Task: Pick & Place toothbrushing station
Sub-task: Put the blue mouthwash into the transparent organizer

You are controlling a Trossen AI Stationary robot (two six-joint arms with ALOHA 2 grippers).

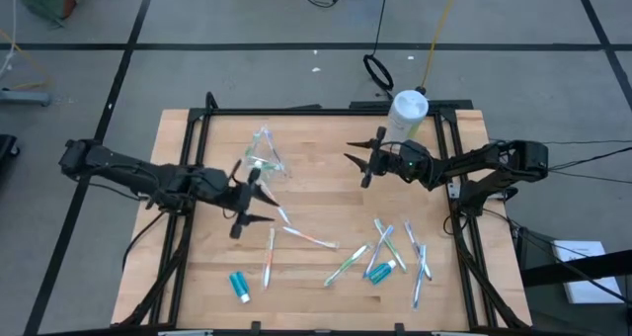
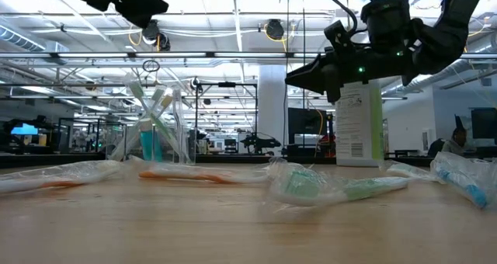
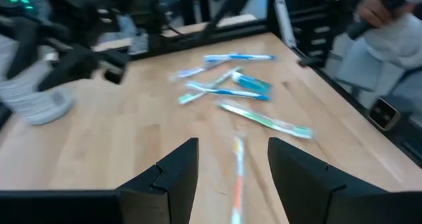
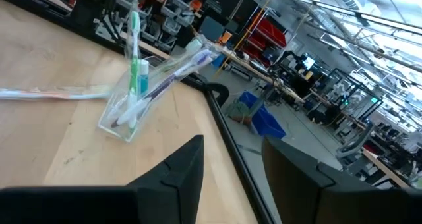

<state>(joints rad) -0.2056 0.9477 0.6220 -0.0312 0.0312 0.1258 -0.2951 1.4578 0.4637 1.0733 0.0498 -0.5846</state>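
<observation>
High view shows your clear cup (image 1: 263, 156) of toothbrushes standing at the worktop's (image 1: 316, 193) far left-centre, with loose toothbrushes (image 1: 346, 265) and toothpaste tubes (image 1: 240, 286) scattered across the near half. Your left gripper (image 1: 248, 200) hovers just near of the cup, fingers spread, holding nothing. Your right gripper (image 1: 364, 160) hangs beside the white canister (image 1: 407, 114), fingers apart, empty.
</observation>
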